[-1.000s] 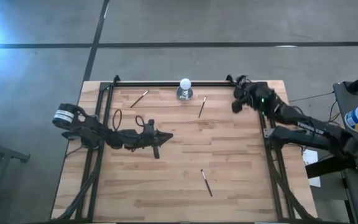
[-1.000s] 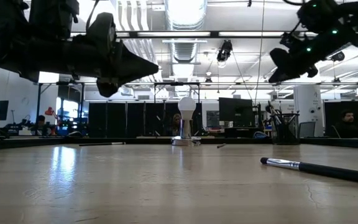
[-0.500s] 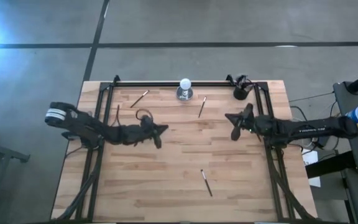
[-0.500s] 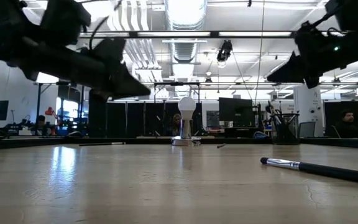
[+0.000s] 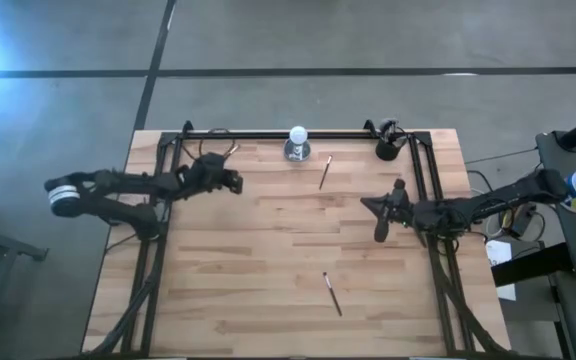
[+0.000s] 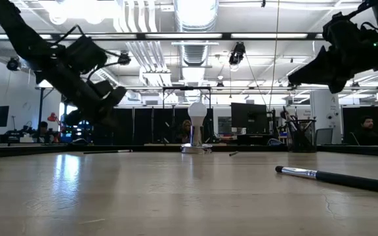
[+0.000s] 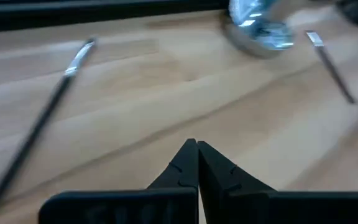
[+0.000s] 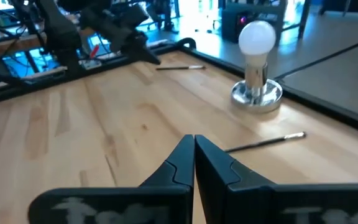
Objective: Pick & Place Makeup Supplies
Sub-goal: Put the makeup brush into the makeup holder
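Three slim makeup brushes lie flat on the wooden table. One brush [image 5: 324,172] is beside the white ball, one brush [image 5: 332,294] lies toward the near edge, and one brush [image 5: 232,150] sits at the far left, also seen in the left wrist view [image 7: 42,124]. My left gripper [image 5: 235,183] [image 7: 196,155] is shut and hovers just short of that far-left brush. My right gripper [image 5: 368,205] [image 8: 194,149] is shut, above the table right of centre, facing the brush beside the ball [image 8: 266,143]. Neither gripper holds anything.
A white ball on a silver base [image 5: 297,143] stands at the far edge in the middle. A small black cup [image 5: 386,148] with sticks in it stands at the far right corner. A black rail [image 5: 268,134] runs along the far edge and side frames flank the table.
My left gripper has drawn back from the table's middle toward the far left, ending close to the far-left brush. My right gripper has swung away from the black cup at the far right, toward the near edge and the table's middle. No brush has moved.
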You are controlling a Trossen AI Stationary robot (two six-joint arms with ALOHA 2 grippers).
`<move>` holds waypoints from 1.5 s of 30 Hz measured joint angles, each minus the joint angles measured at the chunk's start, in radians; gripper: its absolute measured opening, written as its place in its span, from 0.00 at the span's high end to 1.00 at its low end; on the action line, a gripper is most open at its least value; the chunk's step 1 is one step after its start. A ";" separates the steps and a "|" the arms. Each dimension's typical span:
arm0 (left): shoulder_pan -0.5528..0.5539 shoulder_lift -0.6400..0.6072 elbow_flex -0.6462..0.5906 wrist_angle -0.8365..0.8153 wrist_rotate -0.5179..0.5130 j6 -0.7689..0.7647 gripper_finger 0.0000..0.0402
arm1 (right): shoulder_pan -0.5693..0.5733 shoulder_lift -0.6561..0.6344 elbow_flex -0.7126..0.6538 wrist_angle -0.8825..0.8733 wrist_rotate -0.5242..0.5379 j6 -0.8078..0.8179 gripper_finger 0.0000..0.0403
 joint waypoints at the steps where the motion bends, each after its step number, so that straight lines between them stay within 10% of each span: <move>1: 0.025 0.005 0.009 -0.027 0.008 0.001 1.00 | 0.004 0.007 -0.001 0.002 0.002 0.006 0.98; 23: 0.222 0.408 0.525 -0.557 0.021 0.258 0.84 | 0.039 0.231 -0.021 0.236 0.014 0.019 0.98; 45: 0.352 0.617 0.629 -0.335 0.087 0.378 0.77 | 0.039 0.327 -0.020 0.316 0.015 0.004 0.98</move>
